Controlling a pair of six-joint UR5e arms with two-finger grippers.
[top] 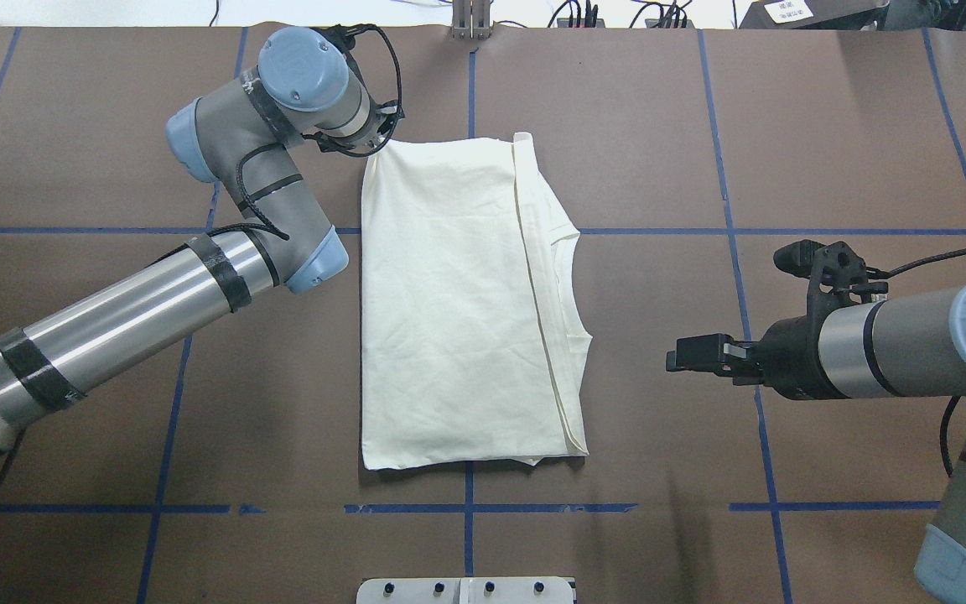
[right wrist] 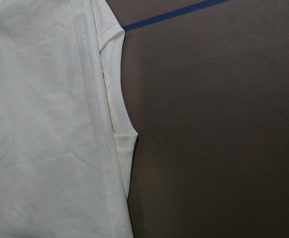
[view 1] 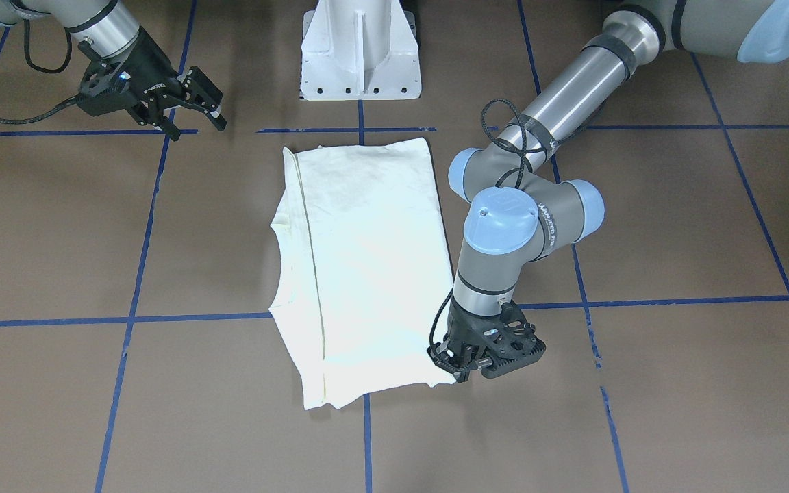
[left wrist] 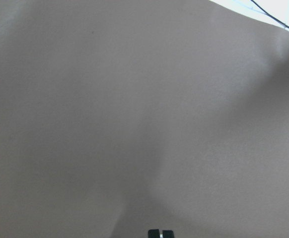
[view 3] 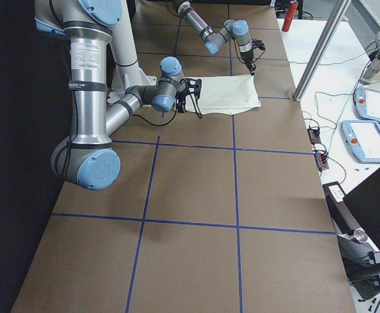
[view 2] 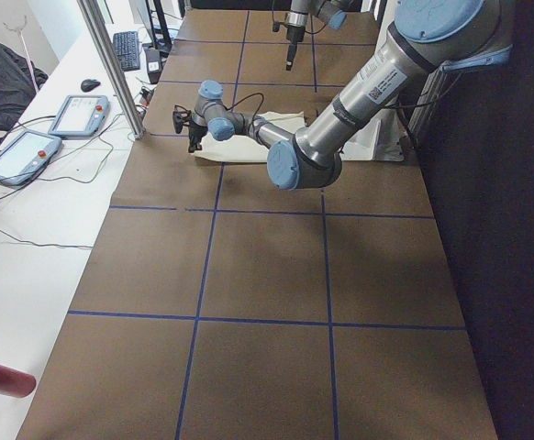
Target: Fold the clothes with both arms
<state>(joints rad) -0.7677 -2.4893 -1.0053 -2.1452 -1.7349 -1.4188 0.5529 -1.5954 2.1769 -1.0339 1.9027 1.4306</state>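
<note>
The cream-white shirt (view 1: 367, 260) lies folded into a tall rectangle on the brown table, plain side up, with no print showing. It also shows in the overhead view (top: 449, 310) and the right wrist view (right wrist: 40, 124), neckline edge towards the right arm. My left gripper (view 1: 461, 373) is down at the shirt's far corner on my left. In the overhead view its own wrist hides it. Its fingertips (left wrist: 154, 233) are pressed together with a pale sliver between them. My right gripper (view 1: 199, 130) is open and empty above the table, well clear of the shirt (top: 680, 356).
The white pedestal base (view 1: 360, 51) stands behind the shirt. Blue tape lines (top: 466, 507) grid the table. A metal post (view 2: 111, 64) and teach pendants (view 2: 79, 115) stand beyond the table's far edge. A red bottle (view 2: 1, 378) lies off the table.
</note>
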